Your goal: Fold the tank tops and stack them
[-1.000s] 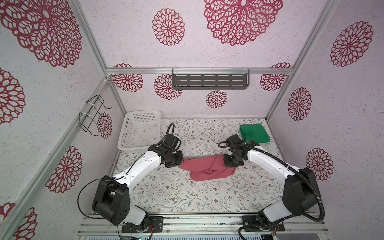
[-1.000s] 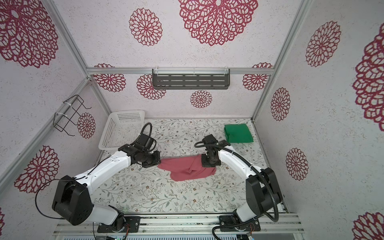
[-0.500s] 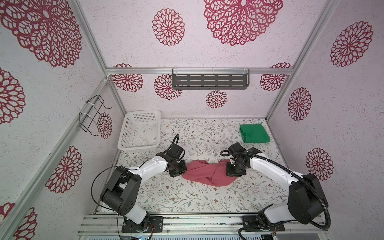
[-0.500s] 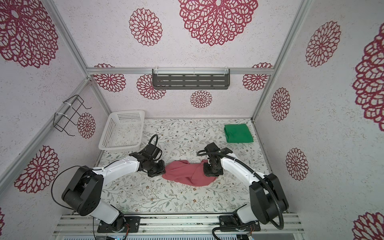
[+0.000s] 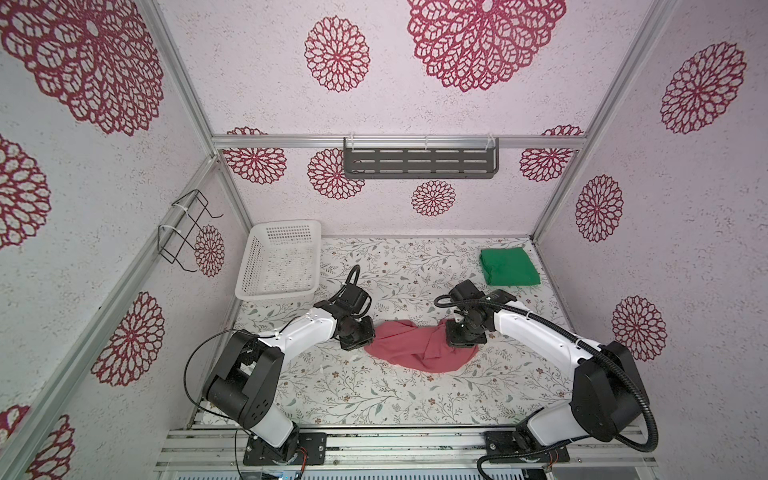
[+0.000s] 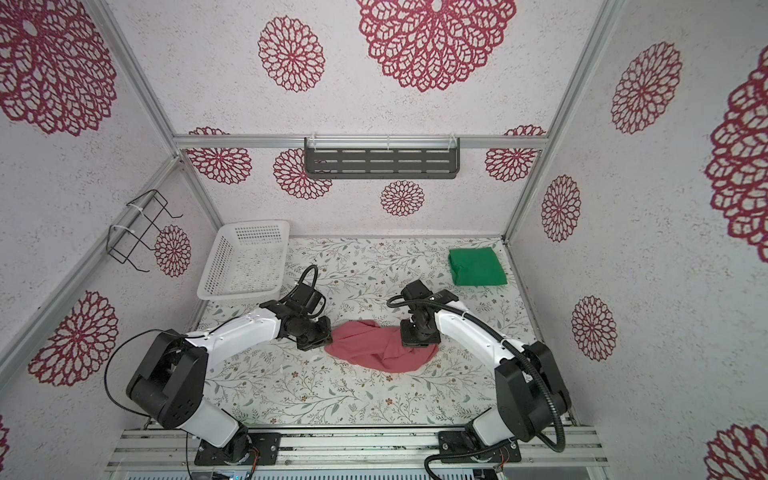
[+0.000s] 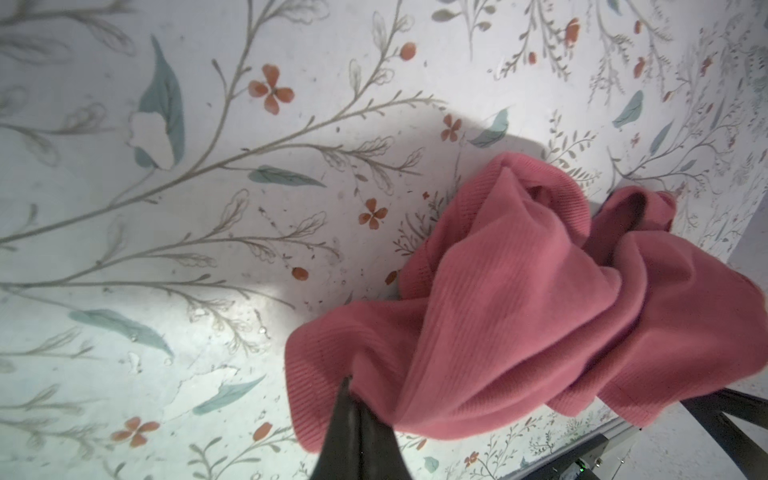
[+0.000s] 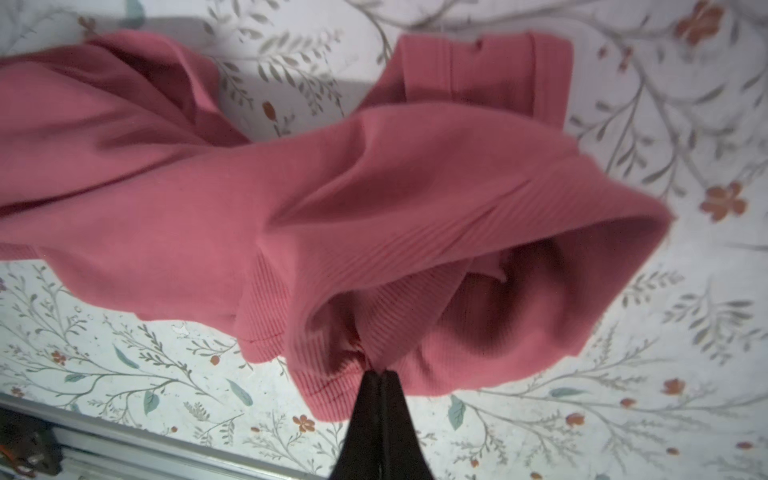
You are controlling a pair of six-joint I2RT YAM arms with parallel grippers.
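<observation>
The dusty pink tank top [image 5: 415,349] [image 6: 376,347] lies crumpled and twisted in the middle of the floral table, stretched between both arms. My left gripper [image 5: 365,338] [image 7: 353,386] is shut on the top's left edge, its dark fingers pinching ribbed cloth. My right gripper [image 5: 459,338] [image 8: 380,374] is shut on the right end of the pink tank top [image 8: 374,208], and a bunched fold hangs over its tips. The green tank top [image 5: 509,266] [image 6: 478,266] lies folded flat at the back right corner, apart from both grippers.
A white perforated basket [image 5: 282,259] [image 6: 245,257] stands at the back left near the left arm. A dark slotted shelf [image 5: 419,157] hangs on the back wall. A wire rack [image 5: 187,228] sticks out from the left wall. The table's front rail [image 8: 124,444] runs well in front of the grippers.
Both grippers have stayed on the pink top's two ends. The cloth has gone from a flatter spread to a twisted bunch, shifted slightly toward the front of the table.
</observation>
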